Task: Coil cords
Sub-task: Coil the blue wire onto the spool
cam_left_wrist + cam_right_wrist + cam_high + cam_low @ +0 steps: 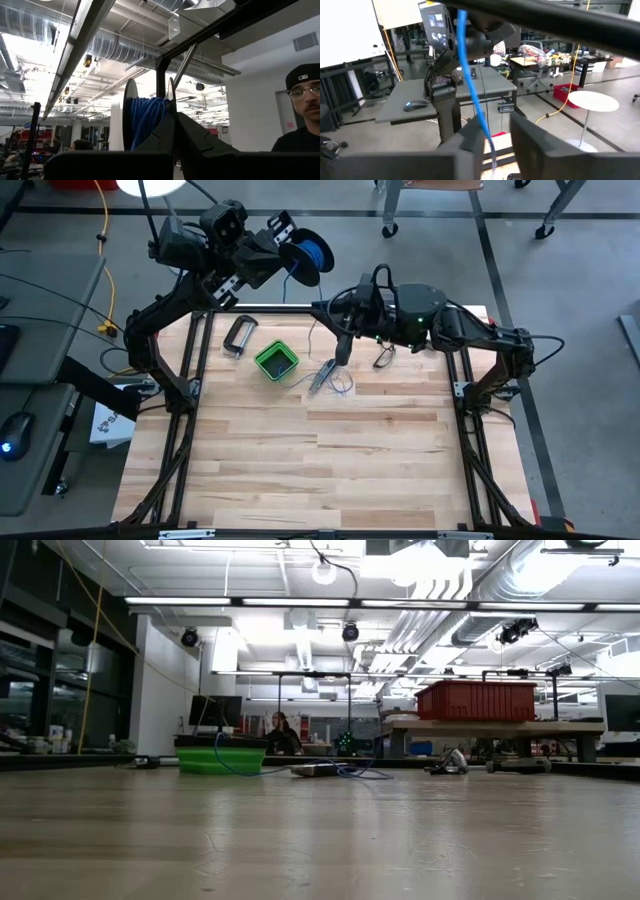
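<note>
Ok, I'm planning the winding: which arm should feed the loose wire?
Right. The right gripper hangs over the loose wire on the table; the left gripper holds the spool beyond the far edge.

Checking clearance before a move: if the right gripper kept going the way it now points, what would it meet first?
Probably the blue wire: it runs up right ahead of the right gripper from between its jaws. Beyond that, depth is unclear.

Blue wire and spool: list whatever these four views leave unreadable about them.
- Spool: the left gripper covers its inner face in the high view.
- Blue wire: where it ends on the table, too thin in the high view.
- Right gripper: its grip on the wire, hidden under the arm.
- Low view: the wire too small to trace.
</note>
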`<state>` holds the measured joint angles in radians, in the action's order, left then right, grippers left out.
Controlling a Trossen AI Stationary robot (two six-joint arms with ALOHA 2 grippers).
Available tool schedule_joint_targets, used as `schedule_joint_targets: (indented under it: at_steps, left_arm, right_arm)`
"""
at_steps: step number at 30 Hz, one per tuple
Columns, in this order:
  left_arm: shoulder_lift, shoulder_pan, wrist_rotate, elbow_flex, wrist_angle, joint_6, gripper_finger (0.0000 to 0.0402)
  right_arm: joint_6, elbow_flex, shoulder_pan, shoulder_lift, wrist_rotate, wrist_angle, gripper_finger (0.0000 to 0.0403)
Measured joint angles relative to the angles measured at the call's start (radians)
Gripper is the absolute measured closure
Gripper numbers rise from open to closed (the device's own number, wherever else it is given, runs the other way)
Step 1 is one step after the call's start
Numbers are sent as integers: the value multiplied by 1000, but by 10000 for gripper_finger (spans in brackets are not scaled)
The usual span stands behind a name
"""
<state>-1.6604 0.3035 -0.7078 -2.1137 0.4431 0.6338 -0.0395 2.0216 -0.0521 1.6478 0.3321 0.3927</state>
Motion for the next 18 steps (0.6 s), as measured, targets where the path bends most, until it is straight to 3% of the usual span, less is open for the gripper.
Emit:
schedule_joint_targets:
  at_steps: [5, 8, 18]
  left_arm:
    - [0, 0, 0, 0, -1, -8, 401]
    - [0, 2, -5, 0, -2, -34, 401]
    - [10, 21, -7, 0, -6, -44, 401]
  right_arm:
    - [19, 0, -1, 0, -2, 10, 247]
    - [22, 0, -1, 0, -2, 21, 229]
    - [39, 0, -1, -1, 1, 39, 261]
